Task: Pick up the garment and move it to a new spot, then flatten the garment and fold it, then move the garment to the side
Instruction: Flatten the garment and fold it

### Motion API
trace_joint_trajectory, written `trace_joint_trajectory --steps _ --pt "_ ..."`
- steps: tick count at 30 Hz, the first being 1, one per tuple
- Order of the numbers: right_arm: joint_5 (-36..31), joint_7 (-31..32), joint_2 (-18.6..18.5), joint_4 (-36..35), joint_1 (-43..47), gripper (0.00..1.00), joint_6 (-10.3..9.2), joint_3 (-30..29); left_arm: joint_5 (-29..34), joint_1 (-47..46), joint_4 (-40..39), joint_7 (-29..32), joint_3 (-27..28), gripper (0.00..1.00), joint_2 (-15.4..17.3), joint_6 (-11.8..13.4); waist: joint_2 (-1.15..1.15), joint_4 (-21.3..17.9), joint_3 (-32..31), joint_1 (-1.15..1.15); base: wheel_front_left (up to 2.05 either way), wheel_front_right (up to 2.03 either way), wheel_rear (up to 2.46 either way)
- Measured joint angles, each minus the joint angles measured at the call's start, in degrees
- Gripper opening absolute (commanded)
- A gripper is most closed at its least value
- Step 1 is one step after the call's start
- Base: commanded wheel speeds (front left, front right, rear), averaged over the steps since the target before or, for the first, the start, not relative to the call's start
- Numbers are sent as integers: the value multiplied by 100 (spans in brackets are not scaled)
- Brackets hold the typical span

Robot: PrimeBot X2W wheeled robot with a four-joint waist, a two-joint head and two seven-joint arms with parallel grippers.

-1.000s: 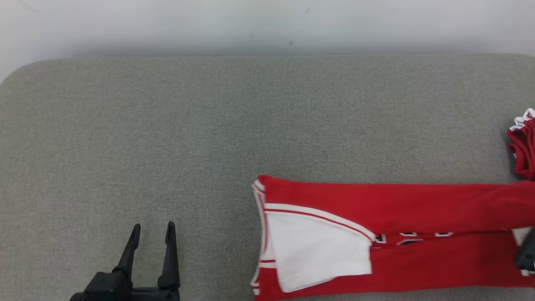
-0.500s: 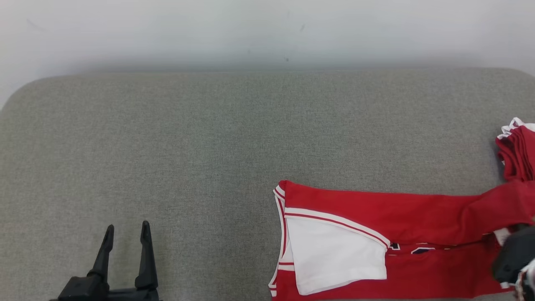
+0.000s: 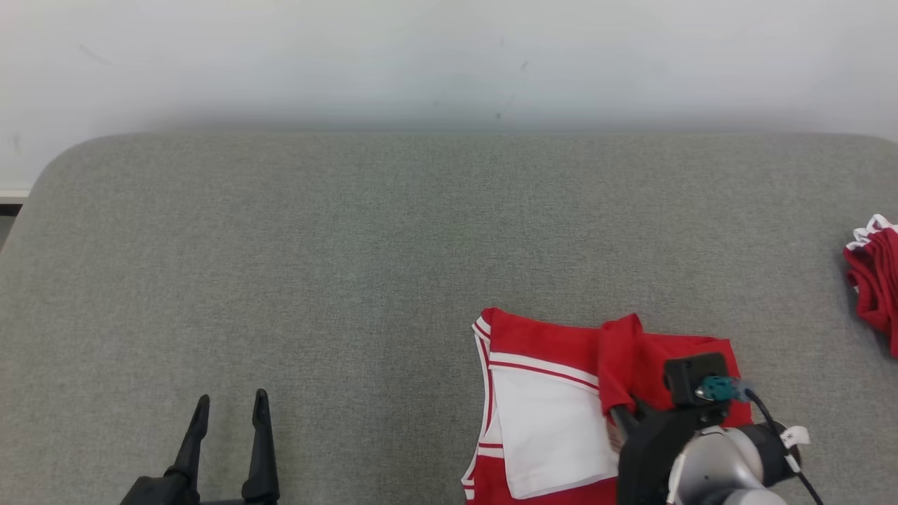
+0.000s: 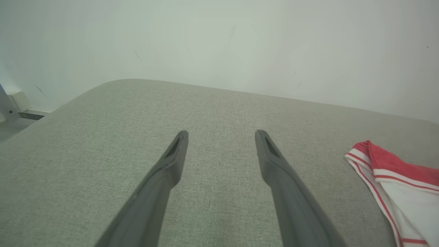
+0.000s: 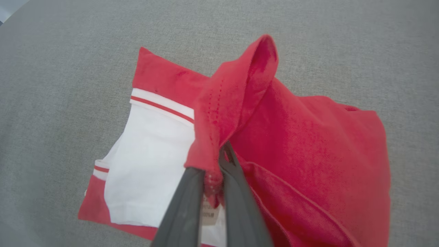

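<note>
Pinching a raised red fold, the right gripper (image 5: 214, 164) is clamped on the garment (image 5: 154, 154), plain in the right wrist view; the head view hides those fingertips under cloth, lower right of centre. The left gripper (image 4: 221, 137) holds its fingers wide apart over bare grey padding (image 3: 351, 245), lower left. The frame's bottom cuts the garment; another red pile (image 3: 873, 280) is clipped at right.

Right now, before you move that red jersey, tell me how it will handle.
Probably floppy: the red jersey drapes and bunches where the right fingers pinch its stitched edge. Likely light, since one pinch lifts a fold. It may catch on the grey fabric surface rather than slide.
</note>
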Motion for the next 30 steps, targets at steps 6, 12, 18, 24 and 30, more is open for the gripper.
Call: trace_joint_trajectory --steps 6,12,18,24,30 --pt "229 -254 0 726 -426 0 0 383 -10 -5 59 0 -88 100 -35 -43 0 97 24 0 0 0 0" --pt "344 -391 -7 1404 -802 0 0 723 -12 -20 121 0 -115 100 -55 -69 0 186 60 0 0 0 0" --pt "531 -591 -8 1861 -1115 0 0 966 -27 -70 155 0 -114 100 -73 -91 0 271 113 0 0 0 0" --pt "659 -697 -3 2138 -1283 100 0 1181 -27 -113 204 0 -104 100 -87 -100 0 324 147 0 0 0 0" --pt "1741 -1083 3 1619 -1290 100 0 1335 -36 -127 216 0 -75 100 -107 -97 0 290 127 0 0 0 0"
